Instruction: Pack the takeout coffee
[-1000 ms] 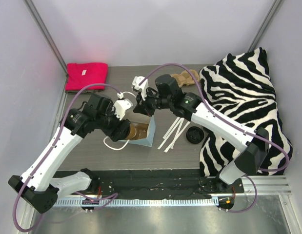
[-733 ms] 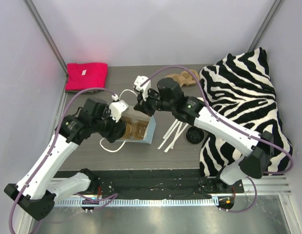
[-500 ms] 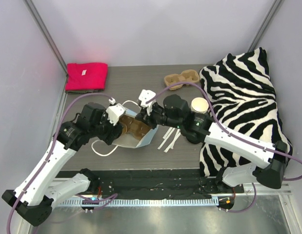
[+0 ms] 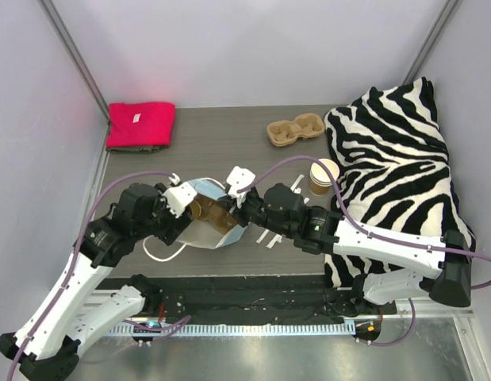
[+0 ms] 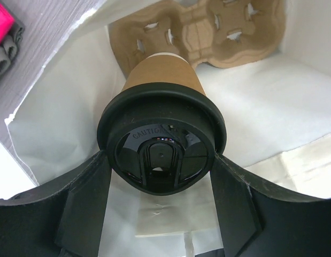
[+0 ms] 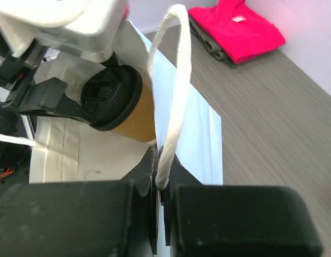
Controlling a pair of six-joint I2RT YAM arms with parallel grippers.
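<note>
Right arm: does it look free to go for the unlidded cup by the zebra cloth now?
Probably not yet: the right tool is shut on the white handle of the blue bag, holding it up. The unlidded cup stands clear beside that arm, but it must release first.

Takeout coffee [image 5: 164,107]: underside turned away, unseen against the cup carrier [image 5: 208,32], itself cut off at the top edge. Left gripper [image 5: 161,160]: both fingers [image 5: 82,214] cropped by the bottom edge. Bag handle [image 6: 173,91]: lower end lost between the right gripper's [image 6: 159,184] pressed-together fingers. Lid lettering [image 5: 149,133]: only partly legible.
</note>
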